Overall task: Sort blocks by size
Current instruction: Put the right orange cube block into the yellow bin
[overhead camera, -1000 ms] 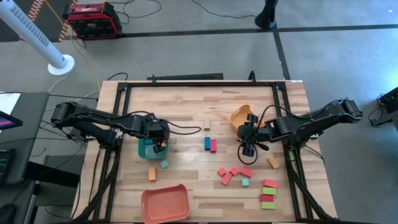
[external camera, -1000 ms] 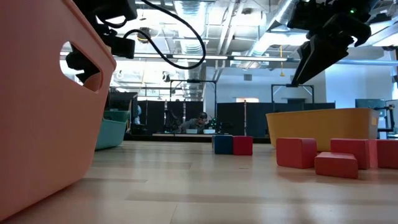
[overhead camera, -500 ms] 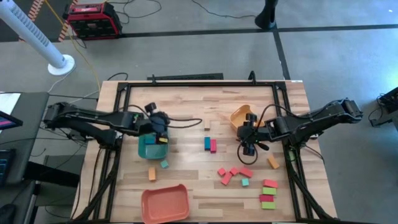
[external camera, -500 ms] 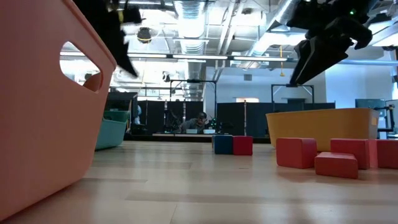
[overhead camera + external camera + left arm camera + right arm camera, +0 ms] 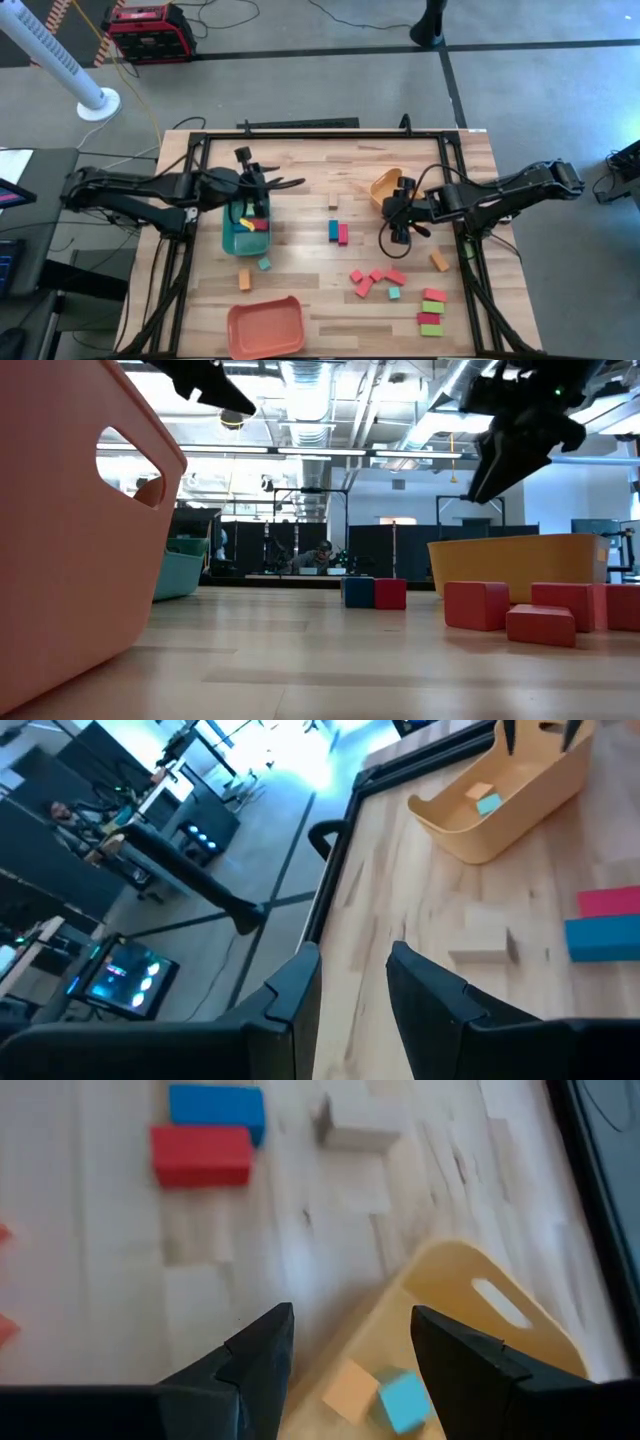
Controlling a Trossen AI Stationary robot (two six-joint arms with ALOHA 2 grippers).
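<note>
The left gripper had pulled up and back from the teal tray; a second earlier it sat low over that tray, and now it hovered at the tray's far edge with its fingers apart and nothing between them. Inside the tray lay a red block and a blue one (both hidden under the gripper before). The right gripper had crept slightly toward the far side, hanging just beside the near rim of the yellow tray, its fingers apart and empty. In the right wrist view that tray held an orange cube touching a light blue cube. The other blocks had not moved: a blue block and a red block touched side by side at the table's middle, a pale block lay just beyond them, and a red cluster sat nearer, to the right.
</note>
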